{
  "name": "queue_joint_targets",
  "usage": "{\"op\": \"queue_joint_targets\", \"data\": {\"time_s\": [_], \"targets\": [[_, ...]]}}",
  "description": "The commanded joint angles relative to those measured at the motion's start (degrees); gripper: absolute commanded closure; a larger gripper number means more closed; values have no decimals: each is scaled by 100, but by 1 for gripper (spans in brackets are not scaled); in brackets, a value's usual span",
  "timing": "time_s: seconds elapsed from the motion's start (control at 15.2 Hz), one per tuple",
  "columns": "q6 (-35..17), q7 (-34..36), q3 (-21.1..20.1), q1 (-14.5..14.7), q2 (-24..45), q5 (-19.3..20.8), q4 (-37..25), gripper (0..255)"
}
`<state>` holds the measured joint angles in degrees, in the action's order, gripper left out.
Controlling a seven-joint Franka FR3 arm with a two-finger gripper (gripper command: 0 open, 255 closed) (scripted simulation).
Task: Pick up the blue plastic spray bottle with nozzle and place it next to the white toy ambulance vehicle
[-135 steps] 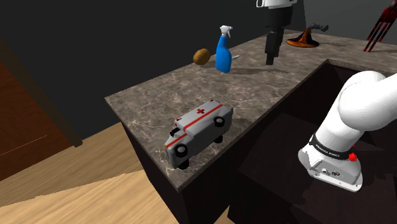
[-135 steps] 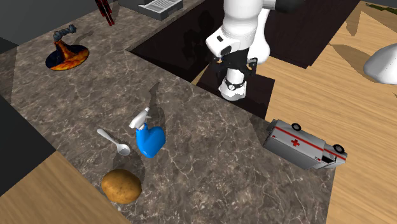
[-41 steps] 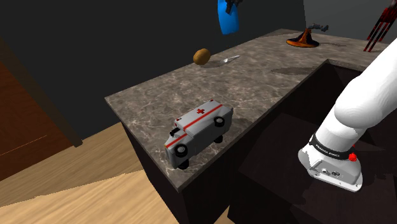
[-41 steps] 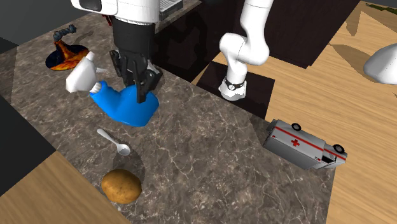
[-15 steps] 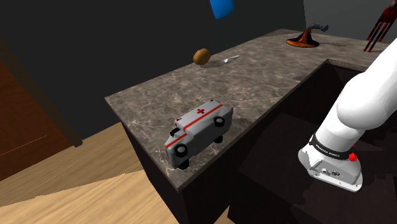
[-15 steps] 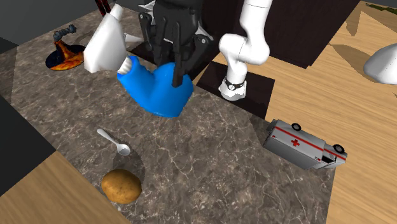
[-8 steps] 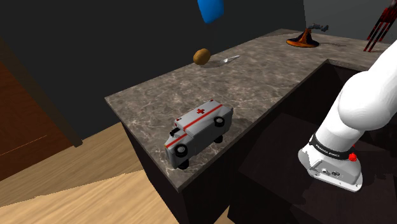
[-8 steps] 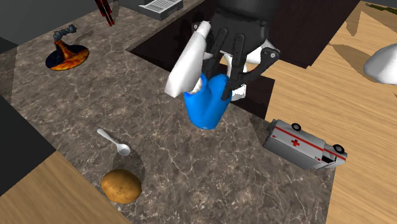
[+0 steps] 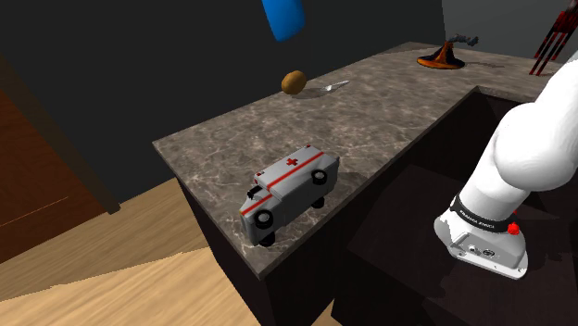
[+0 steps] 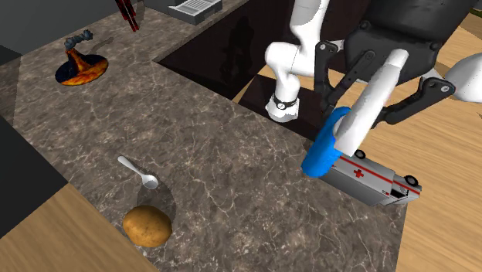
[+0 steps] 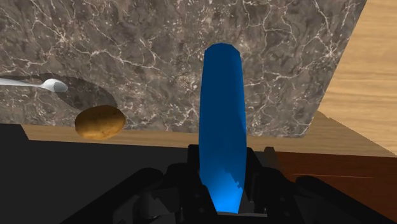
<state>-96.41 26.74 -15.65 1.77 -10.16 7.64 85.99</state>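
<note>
The blue spray bottle with its white nozzle hangs tilted in the air, and my black gripper is shut on it near the neck. In the second exterior view the bottle's blue base overlaps the end of the white toy ambulance with red crosses. In the shoulder view the bottle's base shows at the top edge, high above the counter, and the ambulance stands near the counter's front corner. In the wrist view the bottle sticks out between my fingers.
A potato and a white spoon lie on the dark marble counter. An orange and black hat-like object sits far off. The counter's edge drops to a wooden floor just past the ambulance.
My gripper has carried the bottle across the counter toward the ambulance, leftward in the shoulder view. The bottle has stayed clasped. The other things have not moved.
</note>
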Motion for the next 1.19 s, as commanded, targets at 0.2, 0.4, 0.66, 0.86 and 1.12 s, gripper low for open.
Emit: {"op": "queue_joint_targets", "data": {"time_s": [0.2,0.4,0.66,0.86,1.12], "targets": [[260,795,-550,288,369,318,-470,255],[462,1267,-881,499,716,590,-881,255],[828,1899,-1308,895,1337,1090,-1616,255],[1209,2347,-1571,1356,1948,1593,-2365,255],[2018,2788,-1748,2452,3141,2561,-4039,255]]}}
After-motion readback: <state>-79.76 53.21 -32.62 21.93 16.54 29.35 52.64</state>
